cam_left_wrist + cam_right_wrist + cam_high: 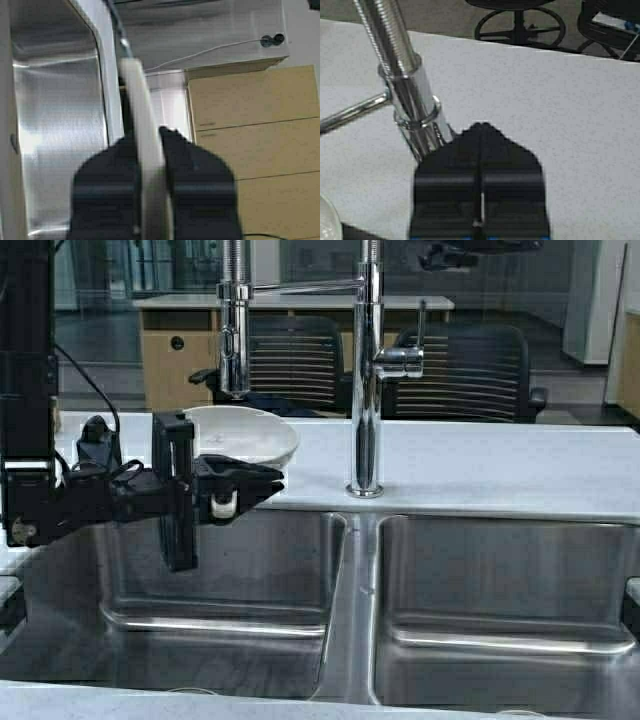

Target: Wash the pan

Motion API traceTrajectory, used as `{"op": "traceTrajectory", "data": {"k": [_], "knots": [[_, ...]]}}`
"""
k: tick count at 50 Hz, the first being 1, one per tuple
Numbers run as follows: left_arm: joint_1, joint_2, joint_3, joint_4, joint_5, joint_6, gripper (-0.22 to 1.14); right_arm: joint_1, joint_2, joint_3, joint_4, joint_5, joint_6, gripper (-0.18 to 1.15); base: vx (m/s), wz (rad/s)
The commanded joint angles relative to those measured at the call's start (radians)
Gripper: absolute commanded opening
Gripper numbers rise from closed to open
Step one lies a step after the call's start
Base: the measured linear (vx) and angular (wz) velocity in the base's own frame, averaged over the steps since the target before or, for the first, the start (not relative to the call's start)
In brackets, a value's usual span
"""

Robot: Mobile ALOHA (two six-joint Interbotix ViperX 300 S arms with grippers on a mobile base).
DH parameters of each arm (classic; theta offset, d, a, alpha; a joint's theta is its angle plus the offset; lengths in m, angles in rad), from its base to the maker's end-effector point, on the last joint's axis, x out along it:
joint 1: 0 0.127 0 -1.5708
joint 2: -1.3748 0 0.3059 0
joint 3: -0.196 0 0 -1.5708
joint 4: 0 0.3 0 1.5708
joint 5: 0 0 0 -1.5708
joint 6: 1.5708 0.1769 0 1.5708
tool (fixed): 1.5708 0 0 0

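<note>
Nearest the robot, at 6 o'clock, the steel sink [470, 660] lies as two bare basins side by side. Over the left basin, at about 9 o'clock, the left gripper [240, 483] has its jaws closed tight on the pale handle [145, 165] of the pan [245, 433], holding the small white pan level near the basin's far edge, its bowl reaching over the white surface [480, 465] behind and sitting just below the spray head [234, 360] of the tall chrome faucet [366, 370]. The right gripper [481, 150] is up at 12 to 1 o'clock near the faucet's lever [405, 358]; its jaws are pressed fully together with nothing between them. In my judgement the main risk is the thin handle slipping or twisting in the jaws once water adds weight, tipping the pan. Closed jaws may also glance off the lever, and water could splash onto the surface because the bowl is not squarely over the basin.
</note>
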Motion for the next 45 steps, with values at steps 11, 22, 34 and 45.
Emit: {"op": "traceTrajectory", "data": {"k": [11,22,34,45], "knots": [[-0.002,-0.021,0.12,-0.153,0.038,-0.176,0.02,-0.008,-0.144,0.138,0.02,-0.049,0.015,0.05,0.0,0.0],[-0.002,-0.02,0.084,0.015,-0.002,-0.261,0.02,-0.006,-0.173,0.183,0.034,-0.049,0.018,0.05,0.0,0.0],[-0.003,-0.035,0.058,0.051,-0.006,-0.202,0.02,-0.006,-0.224,0.207,0.034,-0.049,0.015,0.05,0.0,0.0],[-0.002,-0.103,0.124,0.026,0.173,-0.175,0.03,-0.006,-0.255,0.227,0.034,-0.049,0.018,0.05,0.0,0.0]]}}
